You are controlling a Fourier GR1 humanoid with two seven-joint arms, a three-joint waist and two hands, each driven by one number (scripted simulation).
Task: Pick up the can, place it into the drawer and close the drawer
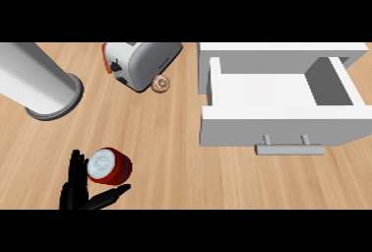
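A red can [110, 166] with a pale lid is held tilted in my left hand at the lower left. The fingers point straight up along the can's left side and the thumb [109, 194] reaches under its near side, so the hand is closed around the can. The white drawer [280, 127] is pulled out at the right. Its inside is bare and its grey handle [289, 147] faces me. My right hand does not show.
A silver toaster [139, 63] stands at the back, with a small bagel [161, 83] against its right side. A thick grey cylinder [40, 81] slants in from the upper left. Bare wood lies between the can and the drawer.
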